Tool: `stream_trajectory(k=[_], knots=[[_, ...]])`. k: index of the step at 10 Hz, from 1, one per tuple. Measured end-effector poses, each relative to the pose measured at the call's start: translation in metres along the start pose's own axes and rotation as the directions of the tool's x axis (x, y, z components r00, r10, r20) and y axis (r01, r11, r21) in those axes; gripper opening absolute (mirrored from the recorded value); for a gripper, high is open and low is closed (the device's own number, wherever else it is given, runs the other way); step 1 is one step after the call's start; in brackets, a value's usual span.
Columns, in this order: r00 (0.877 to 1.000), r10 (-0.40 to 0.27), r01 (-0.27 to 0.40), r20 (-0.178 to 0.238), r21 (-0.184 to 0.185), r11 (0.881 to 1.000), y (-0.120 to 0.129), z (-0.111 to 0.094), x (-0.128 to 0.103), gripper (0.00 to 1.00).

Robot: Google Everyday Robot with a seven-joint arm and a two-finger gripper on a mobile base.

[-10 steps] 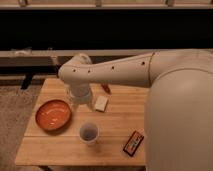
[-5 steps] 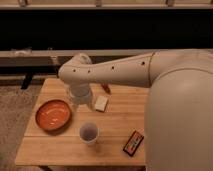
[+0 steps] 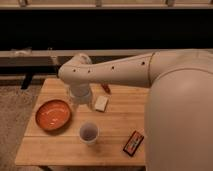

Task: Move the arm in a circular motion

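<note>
The cream-white arm (image 3: 125,70) reaches in from the right across the wooden table (image 3: 116,126). It bends at a bulbous joint (image 3: 75,72) and points down. The gripper (image 3: 80,101) hangs at its end, well above the table top, between the orange bowl (image 3: 53,114) and a small white block (image 3: 101,103). The arm's last segment leaves most of the gripper in view.
A white cup (image 3: 89,133) stands near the table's front. A dark snack packet (image 3: 133,143) lies at the front right. A small red item (image 3: 105,89) lies behind the white block. A dark ledge (image 3: 30,55) runs behind the table, with carpet (image 3: 12,120) at left.
</note>
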Motion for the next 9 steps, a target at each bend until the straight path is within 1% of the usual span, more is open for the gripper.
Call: stream_trajectory(k=[4,5,6,7,8,9], knots=[[1.0,-0.001,0.001,-0.001,0.002,1.0,0.0,0.0,0.001,0.65],[1.0,-0.001,0.001,0.001,0.005,1.0,0.0,0.0,0.001,0.65],[1.0,0.002,-0.002,0.012,0.013,1.0,-0.004,-0.004,0.005,0.65],[1.0,0.013,-0.013,0.014,0.021,1.0,-0.013,-0.006,0.01,0.65],[0.999,0.03,-0.03,0.022,0.019,0.999,-0.026,-0.008,0.016,0.65],[0.998,0.056,-0.057,0.029,0.019,0.998,-0.045,-0.011,0.024,0.65]])
